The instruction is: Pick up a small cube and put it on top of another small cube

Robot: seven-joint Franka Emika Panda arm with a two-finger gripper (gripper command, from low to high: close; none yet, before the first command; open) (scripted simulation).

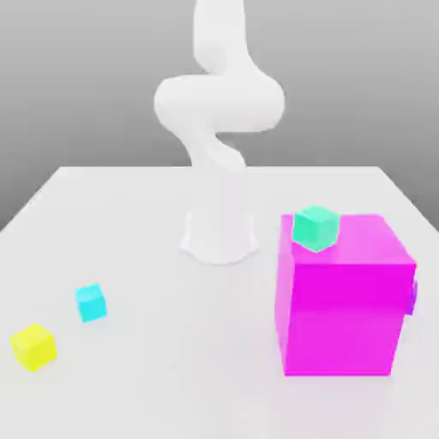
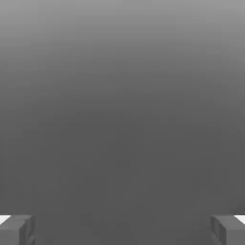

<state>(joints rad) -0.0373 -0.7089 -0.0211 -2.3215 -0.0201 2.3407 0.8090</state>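
Exterior view, read from its left to its right: the small yellow cube, glossy and plain, rests on the white matte surface at the near left; the light cyan cube, of like size, stands just beside it, slightly farther and to the right, the two apart and not touching. At centre rises the white, smooth-shelled arm, its base on the far middle of the surface. To the right stands a large magenta block, with a sea-green cube perched on its far-left top corner. In the hand view, the hand is spread wide, its two grey fingertips at opposite edges with nothing between them and a blank grey background beyond. Judged from this, both task cubes lie well to the near left of the arm's base, and a reach that way to the yellow cube comes first.
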